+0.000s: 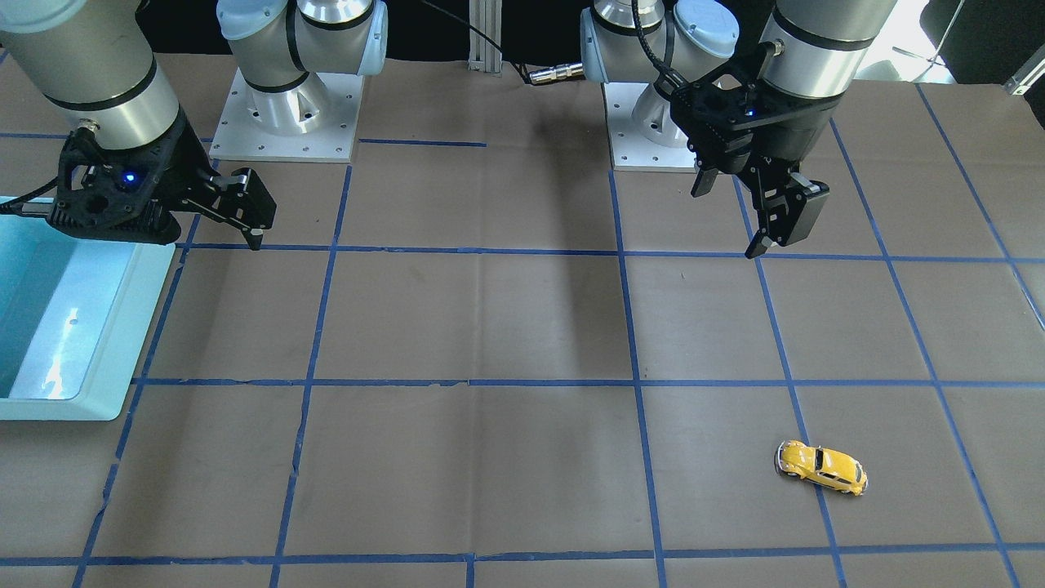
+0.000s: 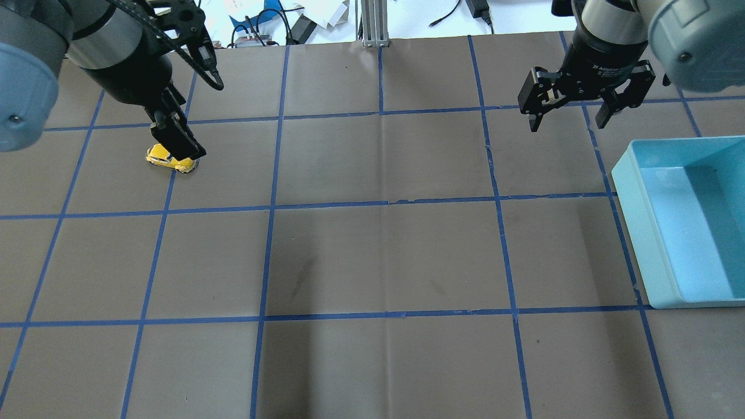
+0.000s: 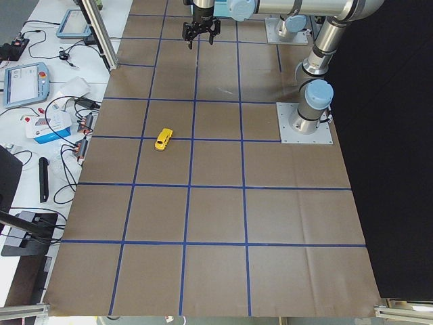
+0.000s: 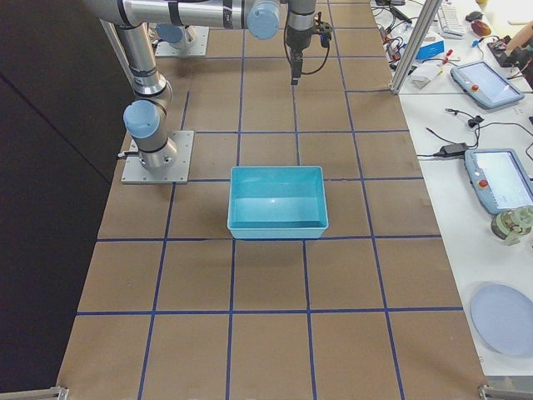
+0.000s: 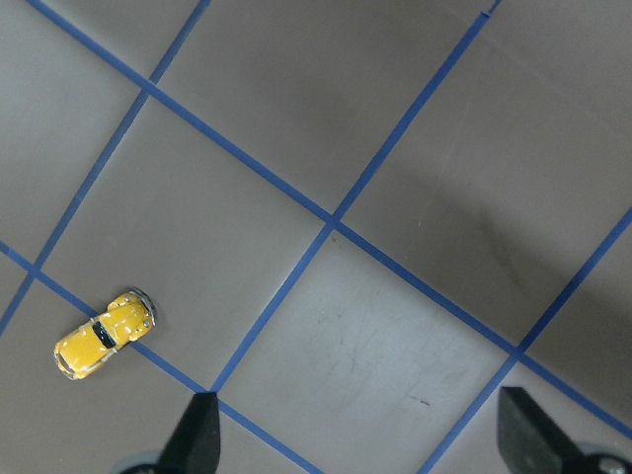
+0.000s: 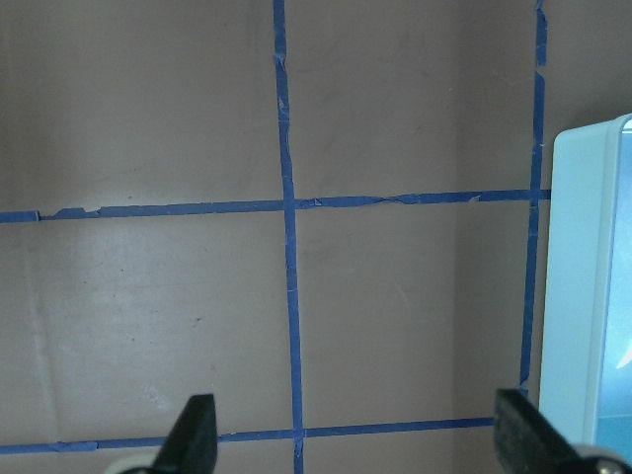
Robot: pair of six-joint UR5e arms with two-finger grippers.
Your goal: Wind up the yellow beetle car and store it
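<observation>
The yellow beetle car [image 1: 820, 467] stands on its wheels on the brown table, across a blue tape line on my left side. It also shows in the overhead view [image 2: 158, 157], partly behind a finger, in the left side view [image 3: 163, 139], and in the left wrist view [image 5: 104, 334] at the lower left. My left gripper [image 1: 729, 216] hangs open and empty well above the table, apart from the car; its fingertips [image 5: 197, 434] frame bare table. My right gripper [image 2: 567, 121] is open and empty, high beside the bin's far corner.
A light blue open bin [image 2: 634, 221] sits on my right side, with nothing showing inside; it also shows in the right side view [image 4: 275, 223] and its rim shows in the right wrist view [image 6: 578, 296]. Blue tape lines grid the table. Both arm bases [image 1: 286, 122] stand at the robot's edge.
</observation>
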